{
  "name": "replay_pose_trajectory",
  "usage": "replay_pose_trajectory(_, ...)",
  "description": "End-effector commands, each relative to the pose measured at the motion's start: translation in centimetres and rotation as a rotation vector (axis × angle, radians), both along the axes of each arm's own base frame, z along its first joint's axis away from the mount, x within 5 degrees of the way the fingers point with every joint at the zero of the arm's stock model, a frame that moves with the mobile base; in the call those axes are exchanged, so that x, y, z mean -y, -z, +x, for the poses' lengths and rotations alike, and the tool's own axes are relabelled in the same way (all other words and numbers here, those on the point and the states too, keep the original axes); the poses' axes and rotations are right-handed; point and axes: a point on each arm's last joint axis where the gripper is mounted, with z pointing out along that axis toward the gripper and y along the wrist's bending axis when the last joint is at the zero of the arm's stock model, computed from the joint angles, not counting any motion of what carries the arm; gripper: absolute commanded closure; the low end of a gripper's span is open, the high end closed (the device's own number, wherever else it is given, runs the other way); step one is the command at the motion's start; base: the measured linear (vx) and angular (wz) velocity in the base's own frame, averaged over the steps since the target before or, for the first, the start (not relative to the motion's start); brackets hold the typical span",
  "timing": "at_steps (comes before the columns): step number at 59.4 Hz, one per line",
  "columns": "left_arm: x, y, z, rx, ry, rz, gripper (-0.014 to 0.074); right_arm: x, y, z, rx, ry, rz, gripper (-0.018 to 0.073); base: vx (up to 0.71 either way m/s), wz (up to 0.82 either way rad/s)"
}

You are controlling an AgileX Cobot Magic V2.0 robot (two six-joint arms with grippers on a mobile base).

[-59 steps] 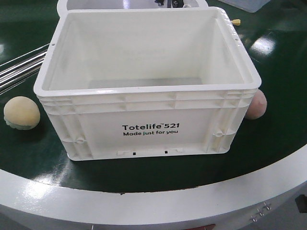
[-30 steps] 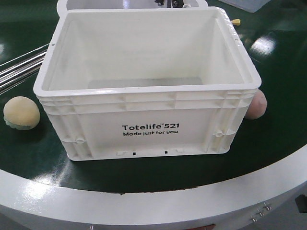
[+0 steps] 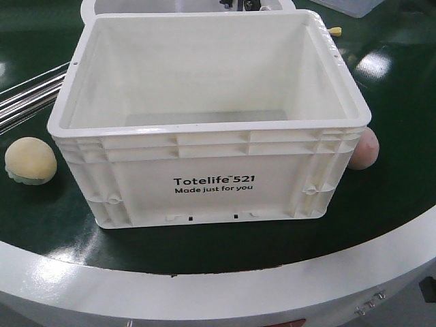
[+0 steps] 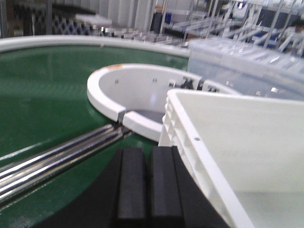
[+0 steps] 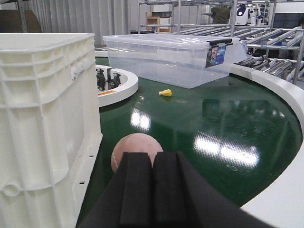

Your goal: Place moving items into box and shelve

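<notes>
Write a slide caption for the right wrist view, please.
Shut right tool faces a pink bun beside the white crate on the green belt.

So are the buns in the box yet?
Not yet. The white crate looks empty; the cream bun sits left of it, the pink bun right, on the green belt. Left gripper and right gripper are shut, empty, the right facing the pink bun. Remaining: load both, shelve the crate.

Clear bin [image 5: 171, 61], yellow scrap [image 5: 165, 92] on green belt [image 5: 213, 121].
</notes>
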Motion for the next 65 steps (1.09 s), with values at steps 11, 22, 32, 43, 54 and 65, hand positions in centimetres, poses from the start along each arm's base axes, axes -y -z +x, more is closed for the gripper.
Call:
replay_pose_trajectory(11, 0.3, -2.6, 8.1, -0.149, -0.007, 0.009, 0.0426, 0.0, -0.5, 0.1, 0.064, 0.005, -0.010, 0.0567, 0.00, 0.00)
replay_pose_trajectory(22, -0.4, -3.5, 11.9, -0.334, -0.042, 0.046, 0.0157, 0.0, -0.5, 0.1, 0.065, 0.005, -0.022, 0.0567, 0.00, 0.00)
replay_pose_trajectory(32, -1.0, -2.5, 13.7, -0.567, -0.075, 0.092, -0.0019, 0.0, -0.5, 0.1, 0.065, 0.005, -0.021, 0.0567, 0.00, 0.00)
replay_pose_trajectory(43, -1.0, 0.3, 15.2, -0.696, -0.074, 0.092, 0.0001, 0.0, -0.6, 0.1, 0.068, 0.005, -0.020, 0.0567, 0.00, 0.00)
replay_pose_trajectory(54, -1.1, 2.9, 15.5, -0.866, -0.073, 0.109, 0.0011, 0.0, -0.7, 0.1, 0.079, 0.005, -0.017, 0.0567, 0.00, 0.00)
replay_pose_trajectory(65, -0.7, 4.9, 14.6, -1.090, -0.065, 0.061, 0.0011, 0.0, -0.7, 0.1, 0.084, 0.004, 0.017, 0.0567, 0.00, 0.00)
